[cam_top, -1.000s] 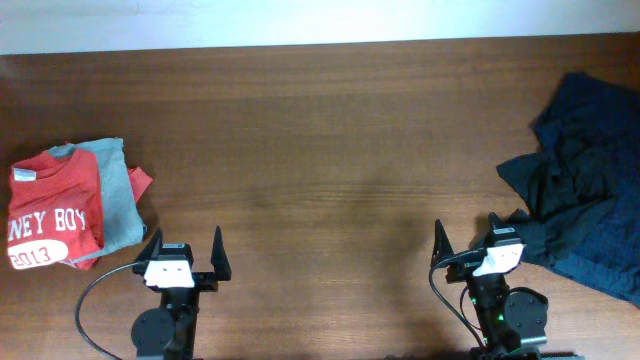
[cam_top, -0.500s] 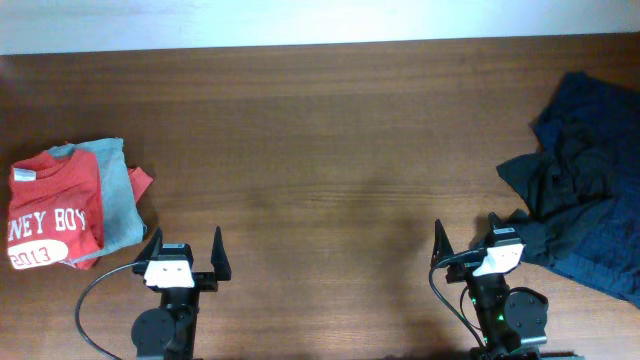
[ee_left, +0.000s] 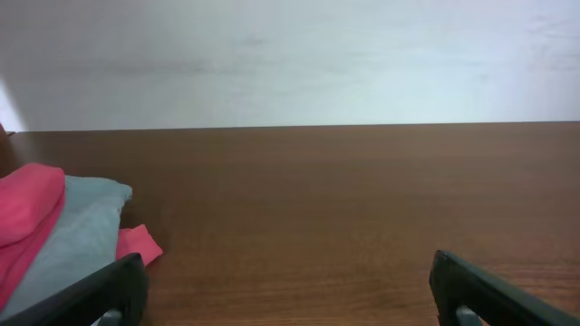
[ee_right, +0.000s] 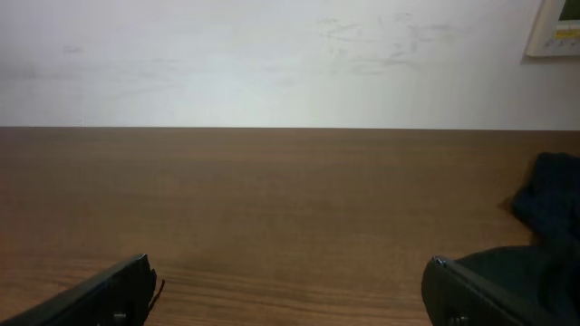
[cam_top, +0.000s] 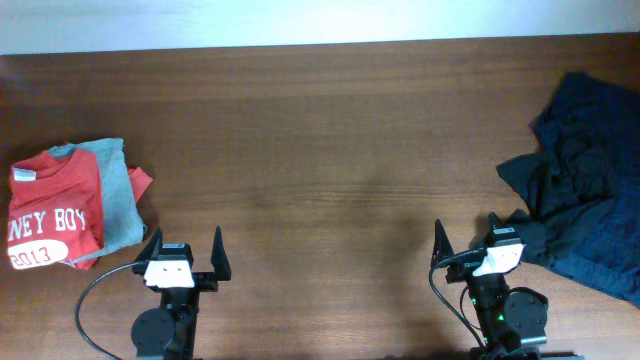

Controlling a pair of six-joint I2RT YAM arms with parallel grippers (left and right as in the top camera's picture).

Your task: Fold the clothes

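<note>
Brown wooden table [cam_top: 320, 130]. Dark navy garment [cam_top: 580, 190] heaped at 2 o'clock of right gripper [cam_top: 466, 238], close against its right side; long axis 12-to-6. Left gripper [cam_top: 185, 242] well apart from it, red T-shirt [cam_top: 55, 215] folded at its 10 o'clock. Both sets of jaws spread wide, empty. Reach with right arm.

Table [cam_top: 320, 130] carries folded shirts [cam_top: 70, 205] and navy garment [cam_top: 585, 190].
</note>
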